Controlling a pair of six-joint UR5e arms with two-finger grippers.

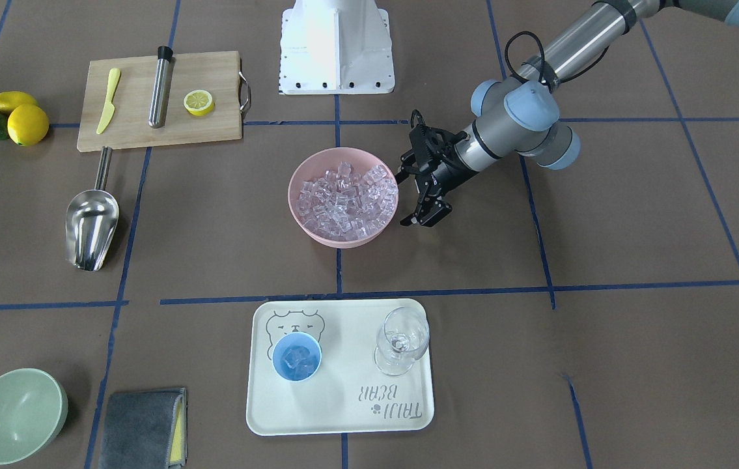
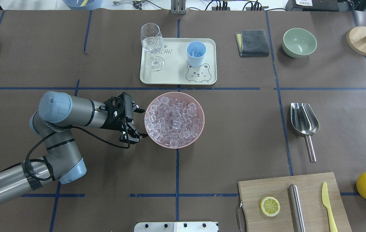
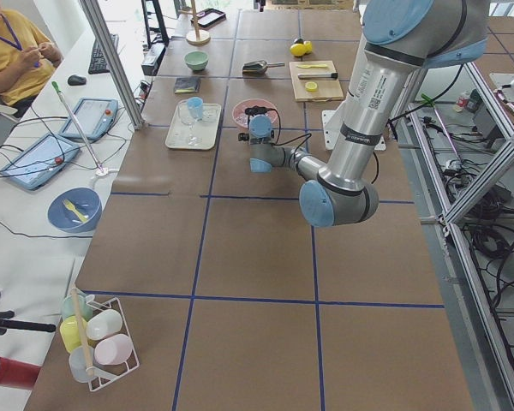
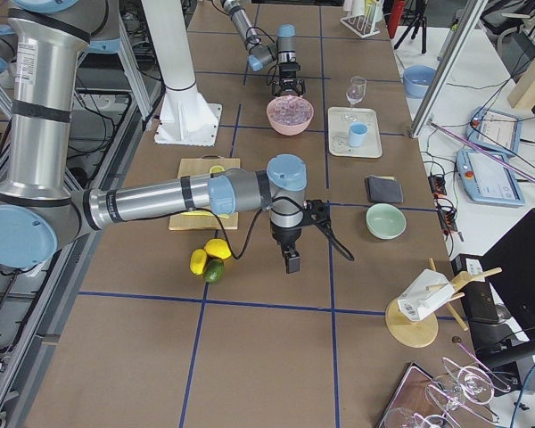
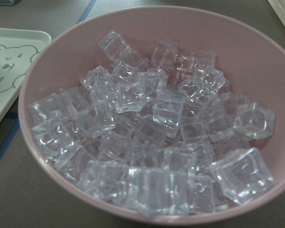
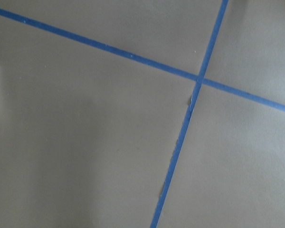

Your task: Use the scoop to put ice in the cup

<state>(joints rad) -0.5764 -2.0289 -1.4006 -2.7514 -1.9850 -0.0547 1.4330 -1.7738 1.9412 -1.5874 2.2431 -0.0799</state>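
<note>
**Ice heaped in the bowl, a few cubes in the cup, scoop lying alone**

The ice [image 1: 343,198] is a pile of small clear cubes with softened edges, heaped in the pink bowl [image 1: 343,240] at mid-table. You can also see a few cubes at the bottom of the cup [image 1: 296,356]. The light-blue cup stands upright on the tray [image 1: 343,404], over the printed bear, with the wine glass [image 1: 402,339] on the same tray well apart from it.

The scoop [image 1: 90,225] lies on the table with its trough up and empty. Its rod handle points at the cutting board [image 1: 161,101] and ends just beside the board's edge. Neither gripper is near it.

The left gripper [image 2: 139,124] hangs just beside the bowl's rim with its jaws spread wide and nothing between them.

Your left wrist view gives the ice close up: glassy blocks stacked against the bowl's wall, with a corner of the tray at the edge. From the front you look straight into the cup and see its cubes. From overhead they are only a pale glint.

The right gripper [image 4: 292,259] appears only in the view from the table's right end. It points down over the table near the lemons [image 4: 209,254], and you cannot tell from there how its jaws stand. Its wrist view shows only brown table cover and crossing blue tape [image 6: 190,109].
</note>
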